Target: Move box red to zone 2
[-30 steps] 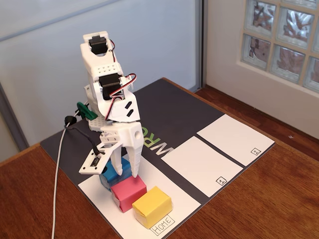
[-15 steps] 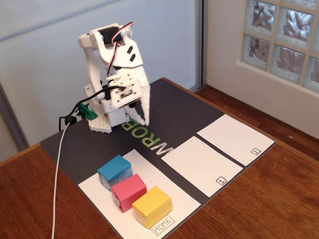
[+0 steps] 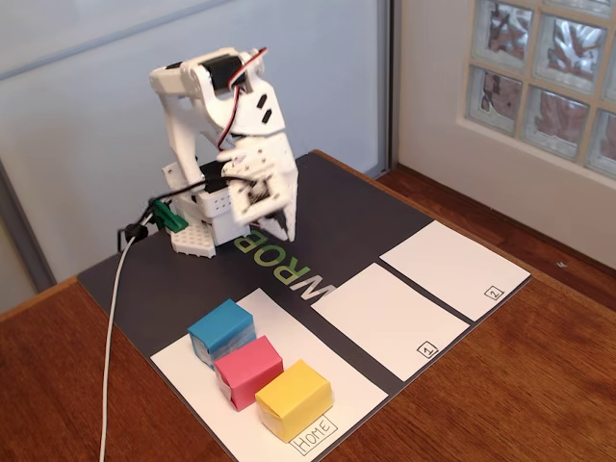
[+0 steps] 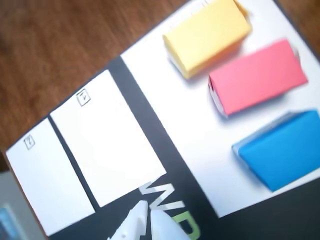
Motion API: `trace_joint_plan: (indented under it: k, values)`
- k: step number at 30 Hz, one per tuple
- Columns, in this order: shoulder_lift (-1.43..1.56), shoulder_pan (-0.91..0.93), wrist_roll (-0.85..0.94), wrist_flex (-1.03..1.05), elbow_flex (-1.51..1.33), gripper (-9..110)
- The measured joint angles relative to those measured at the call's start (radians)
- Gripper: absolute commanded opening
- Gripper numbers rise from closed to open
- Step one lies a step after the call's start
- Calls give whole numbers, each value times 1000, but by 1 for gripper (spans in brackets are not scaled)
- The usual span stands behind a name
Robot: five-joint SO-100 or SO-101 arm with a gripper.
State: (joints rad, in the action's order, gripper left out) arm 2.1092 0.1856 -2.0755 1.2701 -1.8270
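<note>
The box red (image 3: 248,371) sits untouched on the HOME panel (image 3: 346,395) between the blue box (image 3: 222,330) and yellow box (image 3: 293,397), zone 2 (image 3: 452,268) lies bare, and the raised gripper (image 3: 277,223) holds nothing, jaws nearly together, so everything remains.

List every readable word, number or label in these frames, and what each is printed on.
"HOME": handwritten, boxed, on the large white panel with the boxes.
"1": boxed, corner of the middle white panel.
"2": boxed, corner of the far white panel.
"WROB": partly hidden lettering on the dark mat.
</note>
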Motion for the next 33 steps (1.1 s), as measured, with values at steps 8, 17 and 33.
trace_joint_plan:
  k: [8, 17, 33]
  values:
    - [-184, 77, -337, -41, -6, 0]
    - [-410, 169, -514, -86, 114, 1]
    - [-618, 308, -532, -192, 272, 30]
